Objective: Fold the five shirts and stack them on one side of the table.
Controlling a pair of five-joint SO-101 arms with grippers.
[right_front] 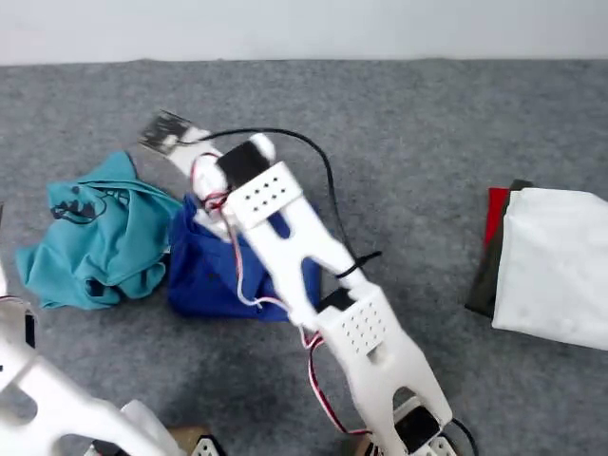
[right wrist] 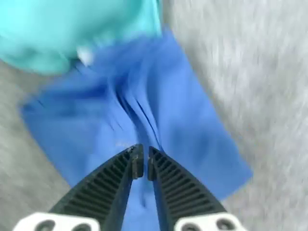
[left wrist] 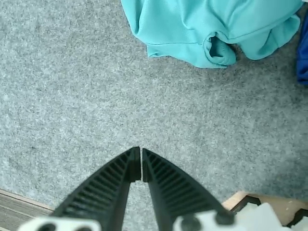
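Note:
A crumpled teal shirt (right_front: pixel 100 233) lies at the left of the grey table, and a blue shirt (right_front: pixel 204 271) touches its right side. My right arm stretches from the near edge over the blue shirt. Its gripper (right wrist: pixel 142 161) is shut, and creases in the blue shirt (right wrist: pixel 183 120) run up to the closed tips, so it looks pinched. The gripper (right_front: pixel 207 211) sits over the shirt's middle. My left gripper (left wrist: pixel 141 166) is shut with nothing in it, above bare table short of the teal shirt (left wrist: pixel 207 24).
At the right edge a folded white shirt (right_front: pixel 556 266) lies on a dark shirt and a red one (right_front: pixel 496 214). The left arm's white links (right_front: pixel 57 399) occupy the near left corner. The table's near edge (left wrist: pixel 19 207) is right behind my left gripper.

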